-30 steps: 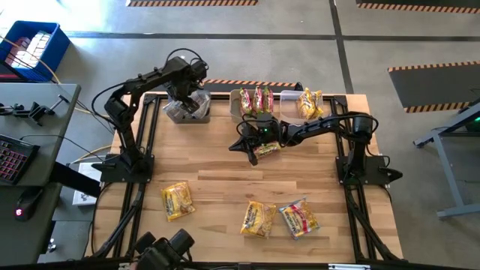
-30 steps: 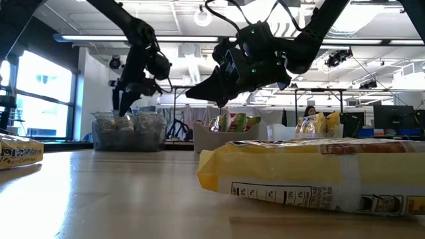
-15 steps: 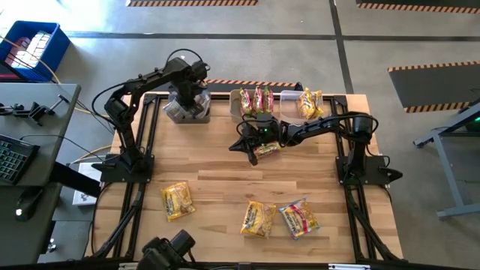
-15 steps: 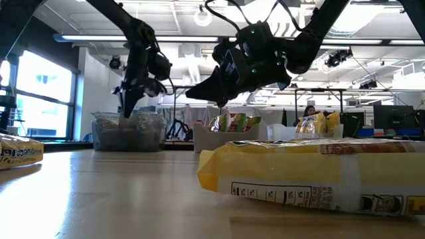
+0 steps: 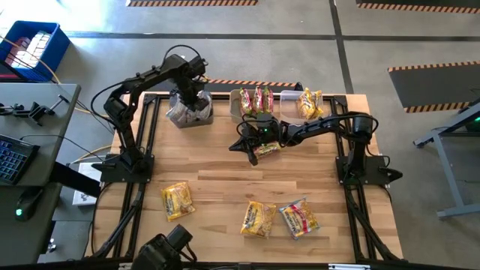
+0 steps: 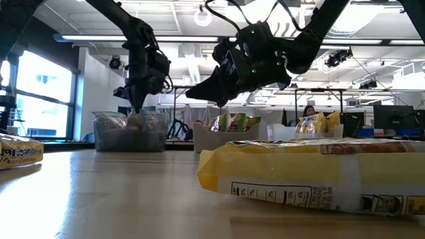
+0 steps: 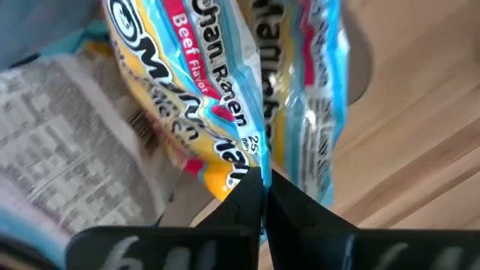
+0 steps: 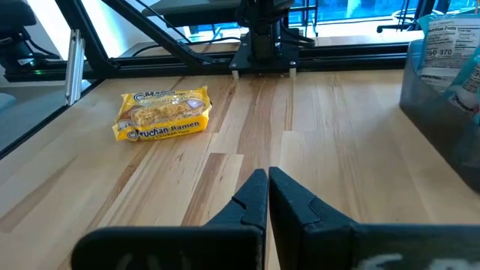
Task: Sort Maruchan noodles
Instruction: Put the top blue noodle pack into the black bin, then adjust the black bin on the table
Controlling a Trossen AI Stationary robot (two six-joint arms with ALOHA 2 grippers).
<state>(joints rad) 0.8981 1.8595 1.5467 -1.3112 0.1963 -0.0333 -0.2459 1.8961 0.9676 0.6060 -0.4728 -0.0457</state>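
Left gripper (image 7: 262, 184) pinched shut over the grey bin (image 5: 189, 114), empty, beef noodle packets (image 7: 217, 97) right under its tips. Right gripper (image 8: 268, 186) closed too, hovering mid-table, one yellow packet (image 8: 161, 112) lying well ahead of it.

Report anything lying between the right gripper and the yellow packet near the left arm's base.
Nothing visible does. Only bare table wood lies between the shut right gripper and the yellow packet; the left arm's base stands beyond, off to one side.
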